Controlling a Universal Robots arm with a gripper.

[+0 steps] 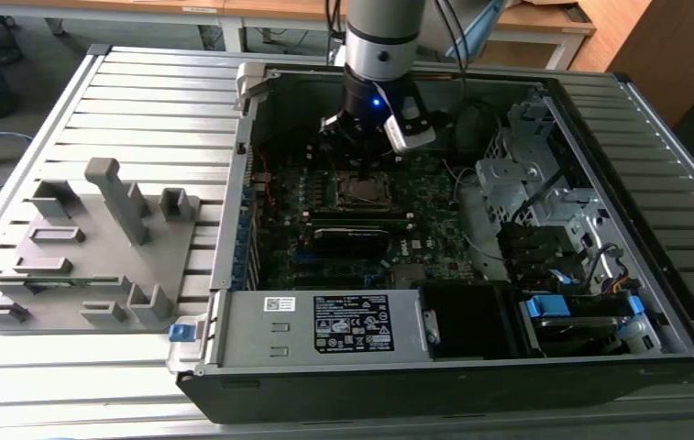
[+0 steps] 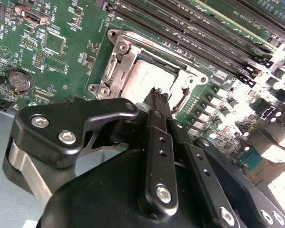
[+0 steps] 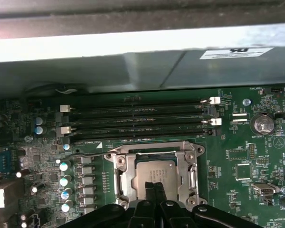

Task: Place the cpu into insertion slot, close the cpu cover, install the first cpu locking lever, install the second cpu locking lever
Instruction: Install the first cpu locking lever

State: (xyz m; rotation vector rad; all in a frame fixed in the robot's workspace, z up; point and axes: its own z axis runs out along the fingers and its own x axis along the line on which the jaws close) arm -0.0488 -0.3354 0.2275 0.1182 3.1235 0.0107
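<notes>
Just above the exterior view's centre the cpu (image 1: 364, 190) sat in the insertion slot (image 1: 342, 189) with the cpu cover (image 3: 125, 176) lying around it, and the gripper (image 3: 154, 189), jaws closed together on nothing, hung at its edge, so I judged I should press the cover only, gently

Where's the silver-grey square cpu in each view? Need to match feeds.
Exterior view: silver-grey square cpu mid-motherboard, beneath the gripper.
First wrist view: cpu just past the gripper.
Second wrist view: cpu just past the gripper.
Shared landmark: silver metal frame cover ringing it.
</notes>
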